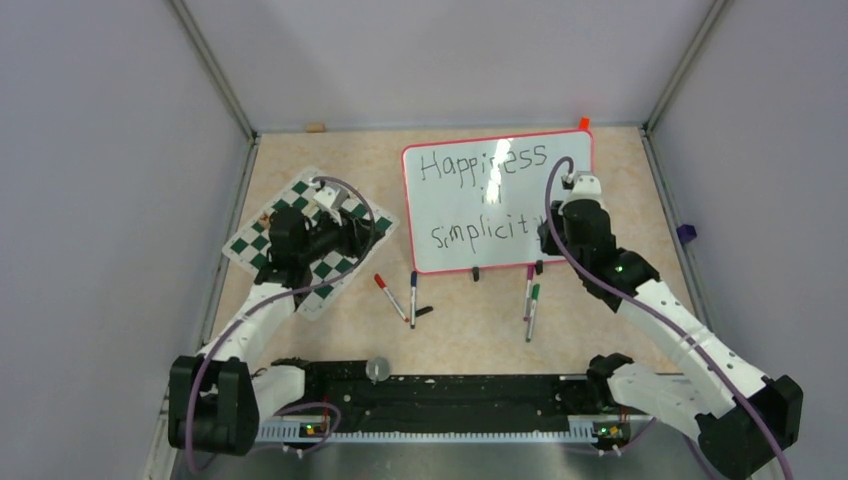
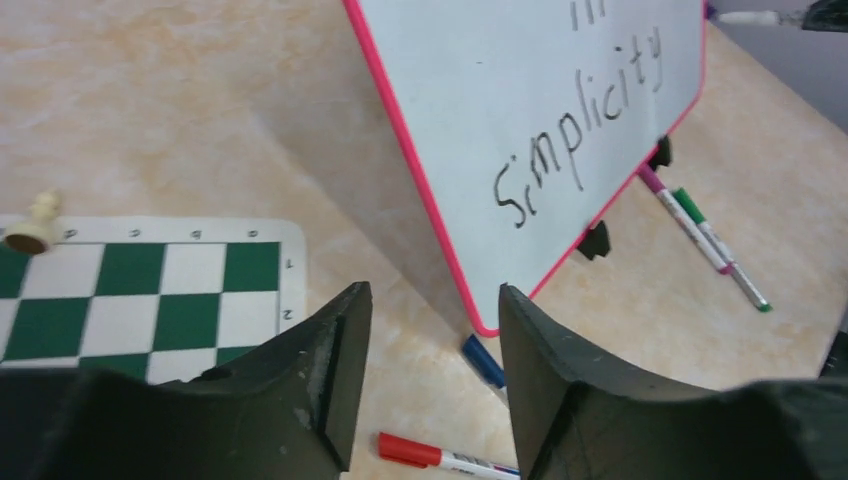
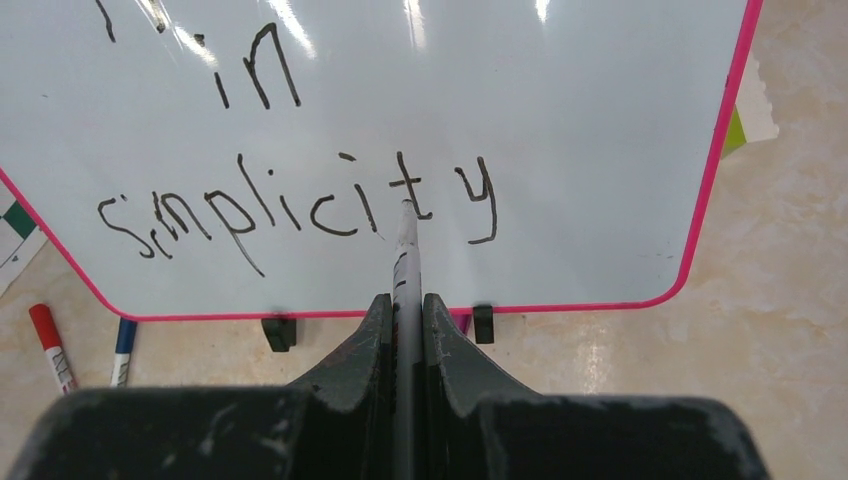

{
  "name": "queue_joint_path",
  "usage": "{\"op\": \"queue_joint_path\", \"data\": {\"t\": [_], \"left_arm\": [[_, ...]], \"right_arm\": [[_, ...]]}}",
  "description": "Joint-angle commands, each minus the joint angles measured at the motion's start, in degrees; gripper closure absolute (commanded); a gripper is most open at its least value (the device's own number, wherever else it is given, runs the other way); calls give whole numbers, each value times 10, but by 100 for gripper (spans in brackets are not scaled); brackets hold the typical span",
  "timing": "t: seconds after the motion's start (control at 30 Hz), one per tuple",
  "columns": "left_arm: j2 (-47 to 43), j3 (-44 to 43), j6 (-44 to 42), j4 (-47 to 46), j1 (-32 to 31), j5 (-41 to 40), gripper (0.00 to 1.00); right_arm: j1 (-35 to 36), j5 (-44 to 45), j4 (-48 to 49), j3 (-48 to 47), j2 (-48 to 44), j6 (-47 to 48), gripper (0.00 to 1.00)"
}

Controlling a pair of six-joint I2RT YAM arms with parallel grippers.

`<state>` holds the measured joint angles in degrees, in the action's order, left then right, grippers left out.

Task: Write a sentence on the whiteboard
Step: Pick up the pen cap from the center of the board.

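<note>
The whiteboard (image 1: 497,205) with its thin red frame stands at the back middle and reads "Happiness in simplicity" in black. It fills the right wrist view (image 3: 560,150) and shows in the left wrist view (image 2: 540,110). My right gripper (image 3: 405,300) is shut on a marker (image 3: 405,255) whose tip is held off the board, in front of it. In the top view that gripper (image 1: 555,235) is over the board's lower right. My left gripper (image 2: 435,330) is open and empty, above the chess mat (image 1: 305,240).
Red (image 1: 390,296) and blue (image 1: 413,298) markers and a black cap (image 1: 425,311) lie in front of the board's left foot. Purple (image 1: 528,290) and green (image 1: 533,310) markers lie at front right. A pale chess piece (image 2: 35,222) lies on the mat.
</note>
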<state>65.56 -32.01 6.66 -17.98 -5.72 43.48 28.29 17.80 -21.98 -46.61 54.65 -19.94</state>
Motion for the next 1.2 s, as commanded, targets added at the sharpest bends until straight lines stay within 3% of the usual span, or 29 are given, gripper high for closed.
{"op": "queue_joint_path", "data": {"t": [0.0,0.07,0.1,0.3,0.37,0.43,0.5,0.67,0.8,0.97,1.07,1.17], "left_arm": [[-32,18,-32,104,0,-142,42],[-45,32,-19,109,0,-197,4],[-56,42,-9,103,0,-223,2],[-166,116,28,45,0,-324,1],[-218,141,66,49,-1,-391,14],[-263,162,138,80,-1,-498,2],[-295,181,193,96,0,-614,1],[-339,187,221,156,0,-672,1],[-342,169,316,252,0,-795,1],[-293,159,261,199,0,-719,1],[-264,139,272,227,0,-730,1],[-268,117,390,356,0,-815,3]], "right_arm": [[-7,-7,30,-20,-22,7,100],[-7,-6,31,-21,-23,9,100],[-7,-6,32,-21,-25,11,100],[-7,-15,37,-20,-26,11,100],[-7,-18,39,-19,-28,11,100],[-7,-22,43,-16,-30,11,100],[-7,-23,49,-12,-33,11,100],[-7,-27,54,-13,-34,10,100],[-7,-27,54,-13,-38,12,100],[-7,-27,58,-10,-39,13,100],[-7,-28,60,-8,-40,15,100],[-7,-28,60,-7,-42,16,100]]}}
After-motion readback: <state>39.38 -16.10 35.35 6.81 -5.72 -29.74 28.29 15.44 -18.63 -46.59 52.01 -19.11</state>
